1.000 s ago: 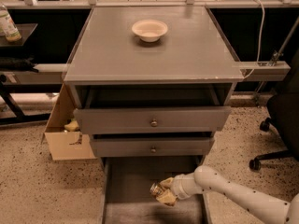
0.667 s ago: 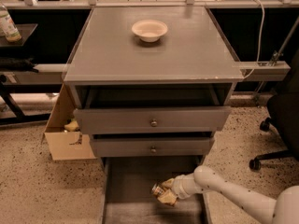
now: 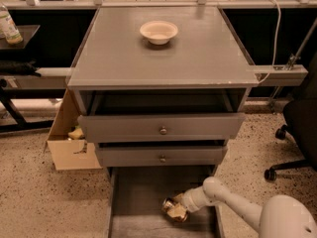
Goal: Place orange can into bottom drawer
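Note:
The bottom drawer (image 3: 138,197) is pulled out at floor level, a long grey tray with a flat floor. My gripper (image 3: 176,212) reaches in from the lower right, low over the drawer's right side. It is shut on the orange can (image 3: 169,204), whose copper body and silver end show at the fingers' left. The can sits at or just above the drawer floor; I cannot tell if it touches.
Two upper drawers with round knobs (image 3: 162,130) are slightly open above. A white bowl (image 3: 158,31) stands on the cabinet top. A cardboard box (image 3: 69,143) is on the floor at left, and an office chair (image 3: 297,128) at right.
The gripper and can have moved down deeper into the bottom drawer.

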You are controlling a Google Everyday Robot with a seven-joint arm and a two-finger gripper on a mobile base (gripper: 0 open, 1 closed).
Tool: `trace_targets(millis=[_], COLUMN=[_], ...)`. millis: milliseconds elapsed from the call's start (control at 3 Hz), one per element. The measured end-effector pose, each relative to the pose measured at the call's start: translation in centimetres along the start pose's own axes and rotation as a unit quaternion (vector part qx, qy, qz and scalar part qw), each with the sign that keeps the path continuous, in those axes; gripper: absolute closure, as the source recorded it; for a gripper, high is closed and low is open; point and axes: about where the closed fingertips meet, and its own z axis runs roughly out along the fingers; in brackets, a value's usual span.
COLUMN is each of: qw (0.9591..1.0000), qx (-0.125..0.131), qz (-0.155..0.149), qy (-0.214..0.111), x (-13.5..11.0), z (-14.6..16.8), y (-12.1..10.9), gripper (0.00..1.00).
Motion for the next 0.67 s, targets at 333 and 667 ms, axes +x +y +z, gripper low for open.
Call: trace_targets(millis=[333, 667], qw=[1.0000, 1.0000], qx=[0.003, 0.003], qz=[0.005, 0.005], qy=[-0.001, -0.001], x=[0.33, 0.33], z=[0.14, 0.14], y=[-0.77, -0.77], gripper=[0.77, 0.54])
